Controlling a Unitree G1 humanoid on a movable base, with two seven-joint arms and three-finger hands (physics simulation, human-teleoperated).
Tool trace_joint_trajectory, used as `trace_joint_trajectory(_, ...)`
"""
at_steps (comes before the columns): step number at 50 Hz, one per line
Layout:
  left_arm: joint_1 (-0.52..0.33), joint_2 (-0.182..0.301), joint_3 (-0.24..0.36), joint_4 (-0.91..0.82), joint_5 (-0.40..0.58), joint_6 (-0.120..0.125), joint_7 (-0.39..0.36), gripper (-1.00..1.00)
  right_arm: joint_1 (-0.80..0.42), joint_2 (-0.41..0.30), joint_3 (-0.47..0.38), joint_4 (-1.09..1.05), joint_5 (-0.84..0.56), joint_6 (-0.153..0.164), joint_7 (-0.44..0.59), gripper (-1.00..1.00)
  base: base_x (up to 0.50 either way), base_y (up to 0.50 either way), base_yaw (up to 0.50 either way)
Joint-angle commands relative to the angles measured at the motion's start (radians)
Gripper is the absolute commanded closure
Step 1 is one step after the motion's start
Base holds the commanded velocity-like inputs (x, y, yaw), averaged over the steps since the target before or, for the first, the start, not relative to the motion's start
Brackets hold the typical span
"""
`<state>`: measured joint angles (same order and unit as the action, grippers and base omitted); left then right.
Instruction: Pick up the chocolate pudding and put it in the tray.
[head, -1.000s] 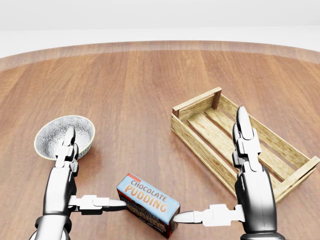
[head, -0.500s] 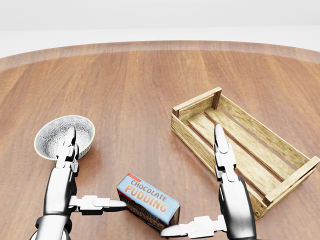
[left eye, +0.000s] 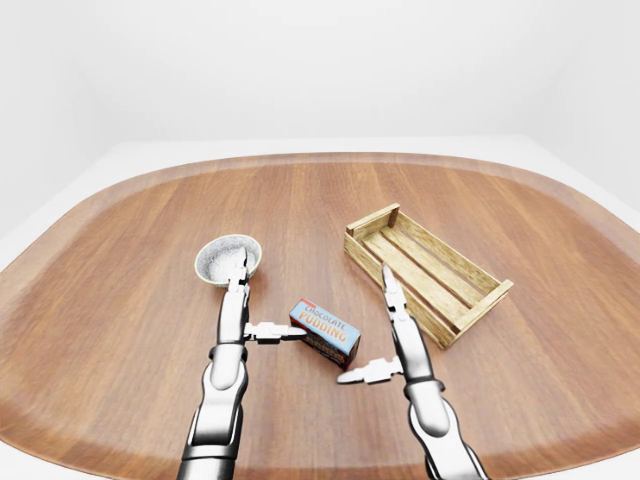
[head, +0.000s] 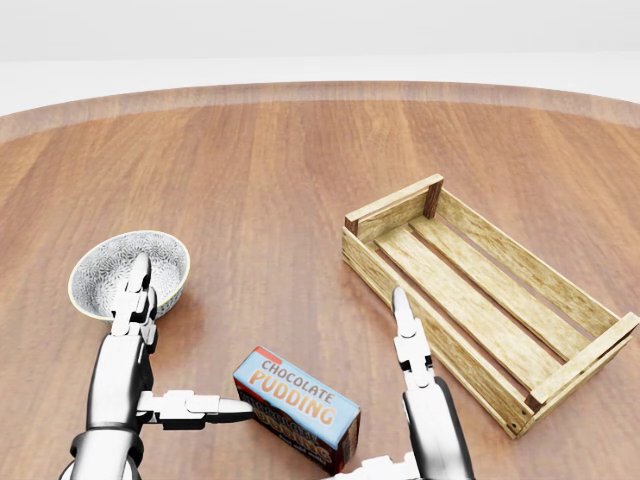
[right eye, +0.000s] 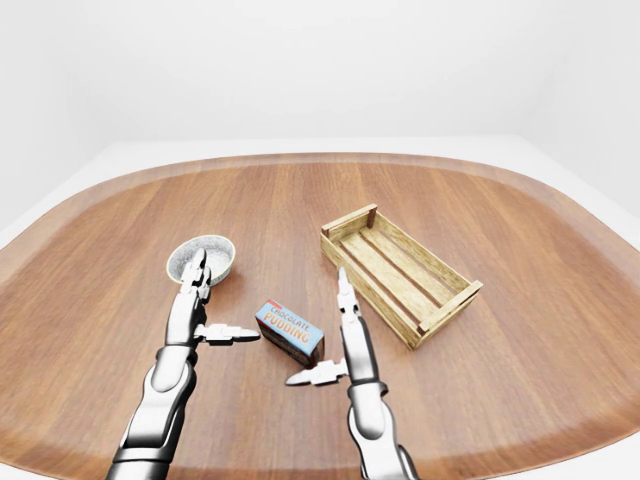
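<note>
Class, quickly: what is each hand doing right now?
Left hand: open, holding nothing, thumb tip at the chocolate pudding box.
Right hand: open, holding nothing, beside the box.

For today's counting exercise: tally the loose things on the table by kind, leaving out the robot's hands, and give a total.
Bowl: 1
Pudding box: 1
Wooden tray: 1
Total: 3
</note>
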<state>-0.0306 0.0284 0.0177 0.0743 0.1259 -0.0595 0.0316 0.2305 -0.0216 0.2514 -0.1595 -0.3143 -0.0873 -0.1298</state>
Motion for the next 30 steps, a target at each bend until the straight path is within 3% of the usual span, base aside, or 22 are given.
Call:
trace_joint_trajectory(1,0.001,-0.006,0.010,-0.009,-0.055,0.021,-0.031,-1.00,-0.011,0.004,0.013,0.082,-0.025,0.000,-0.018,-1.00,0.00,0.00,0.00)
trace_joint_trajectory(30,0.002,-0.005,0.009,-0.010,-0.052,0.019,-0.035,-1.00,-0.060,0.034,0.002,0.299,-0.072,0.000,-0.059,-1.00,0.00,0.00,0.00)
